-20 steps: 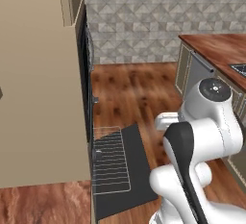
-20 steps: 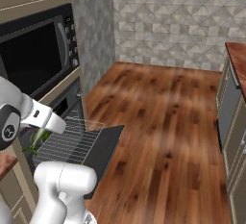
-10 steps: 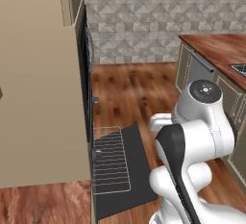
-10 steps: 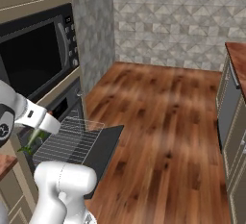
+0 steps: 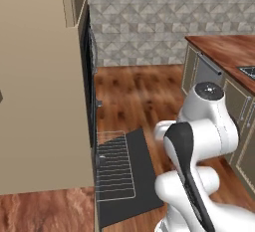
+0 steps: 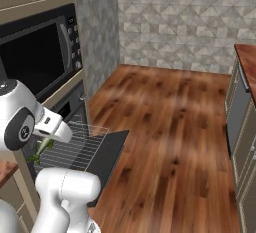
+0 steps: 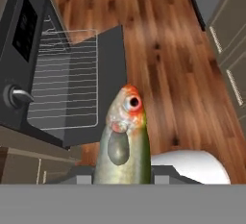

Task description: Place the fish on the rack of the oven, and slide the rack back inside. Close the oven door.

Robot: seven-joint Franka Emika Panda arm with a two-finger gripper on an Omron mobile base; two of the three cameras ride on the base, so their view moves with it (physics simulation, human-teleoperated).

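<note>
Compared with one second ago, the white arm's upper joint has swung a little to the left in the left base view, and in the right base view the gripper [image 6: 44,146] with its load has sunk slightly lower.

The jaws are closed on the small slender silvery-green fish [image 7: 122,139], which stands head-up between them in the hand view and hangs just below the gripper, above and beside the open oven, in the right base view.

The flat grid of thin pale grey wires, the rack [image 5: 115,166], is pulled out over the large dark grey-black oven door [image 5: 139,176], which lies folded down and open. The tall black built-in oven [image 6: 37,62] sits in a beige cabinet [image 5: 42,86].

To do this step well, I think the hand should carry the fish over the middle of the rack, lower it until it nearly touches the wires, and lay it across them, so it cannot slip between.

The floor is of brown wooden planks [image 6: 175,127], and the back wall carries grey patterned tiles [image 5: 149,17]. A counter with a reddish wooden top [image 5: 224,52] stands to the right.
</note>
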